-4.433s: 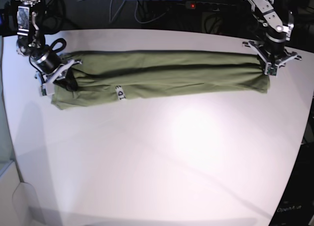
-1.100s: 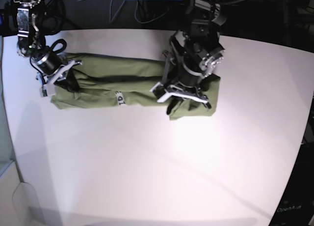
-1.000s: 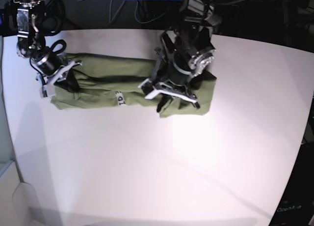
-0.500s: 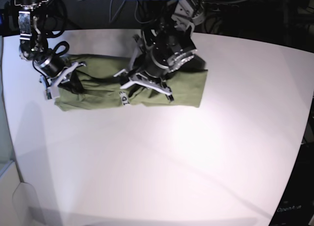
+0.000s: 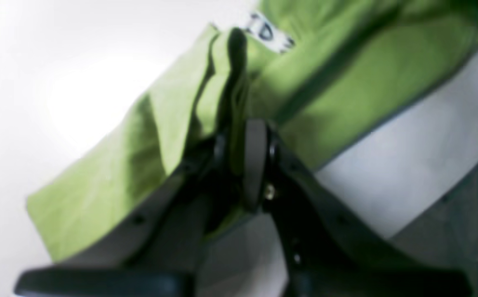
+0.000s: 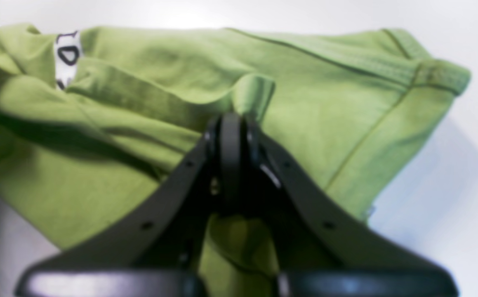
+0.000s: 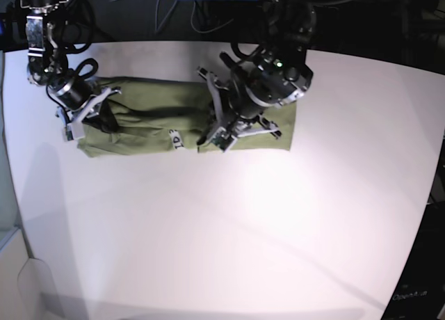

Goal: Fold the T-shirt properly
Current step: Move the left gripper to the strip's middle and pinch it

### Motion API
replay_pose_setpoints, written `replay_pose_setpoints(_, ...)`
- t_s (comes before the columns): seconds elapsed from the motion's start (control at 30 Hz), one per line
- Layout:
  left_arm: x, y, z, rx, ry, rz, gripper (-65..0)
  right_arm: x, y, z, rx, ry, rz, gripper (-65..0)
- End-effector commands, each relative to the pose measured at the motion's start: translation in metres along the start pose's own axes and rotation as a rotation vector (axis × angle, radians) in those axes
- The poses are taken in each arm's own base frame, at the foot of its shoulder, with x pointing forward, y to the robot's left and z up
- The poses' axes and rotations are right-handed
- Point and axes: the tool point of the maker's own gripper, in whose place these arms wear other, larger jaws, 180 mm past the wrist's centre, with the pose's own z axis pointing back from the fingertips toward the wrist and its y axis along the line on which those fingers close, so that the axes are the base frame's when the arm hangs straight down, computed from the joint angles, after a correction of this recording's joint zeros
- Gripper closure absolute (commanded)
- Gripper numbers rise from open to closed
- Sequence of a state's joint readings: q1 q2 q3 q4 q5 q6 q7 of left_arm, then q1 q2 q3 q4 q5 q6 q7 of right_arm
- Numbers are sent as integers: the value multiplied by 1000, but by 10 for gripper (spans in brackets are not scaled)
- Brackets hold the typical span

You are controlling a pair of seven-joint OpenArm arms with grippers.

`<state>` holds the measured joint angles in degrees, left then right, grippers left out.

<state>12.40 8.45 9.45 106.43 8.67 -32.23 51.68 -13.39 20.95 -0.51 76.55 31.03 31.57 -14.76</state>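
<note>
Left gripper (image 7: pixel 221 129) is pinched tight on a bunched fold of the T-shirt (image 7: pixel 149 118), hanging over the middle of the cloth right next to the little white tag (image 7: pixel 175 139). In the left wrist view you can see the fabric squeezed up between the black fingers (image 5: pixel 255 161), tag (image 5: pixel 269 35) just past the fold. Right gripper (image 7: pixel 89 111) is clamped down too, holding a ridge of cloth at the shirt's far end, the one away from the tag on the base view's left; the right wrist view shows the green pinched between its fingers (image 6: pixel 230 140) with a hemmed edge (image 6: pixel 424 70) off to the side.

The shirt itself lies as a long narrow band near the back edge of the white table (image 7: pixel 243 229). The end under the left arm is doubled over, giving a straight edge well past the tag. From the shirt's front edge toward the camera it's bare tabletop.
</note>
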Motion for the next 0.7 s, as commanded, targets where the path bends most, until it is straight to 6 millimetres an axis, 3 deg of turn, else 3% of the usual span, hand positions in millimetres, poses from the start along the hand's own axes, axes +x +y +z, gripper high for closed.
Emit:
replay_pose_setpoints(0.0,21,3,2,7,-71,28,-17,-11,-3,3,-9,60,27,-4)
replay_pose_setpoints(0.23,38,23,-3,71,-137,361,-16,-11,-3,3,-9,60,27,-4)
replay_pose_setpoints(0.33,30,21,-13,56,-105,470,-16,-11,-3,3,-9,60,27,-4)
replay_pose_setpoints(0.5,19,0,-28,19,-44,527,-16,-11,-3,3,-9,60,27,-4)
replay_pose_setpoints(0.67,22,-18,-30,-17,-34,503,-16,-11,-3,3,-9,60,27,-4)
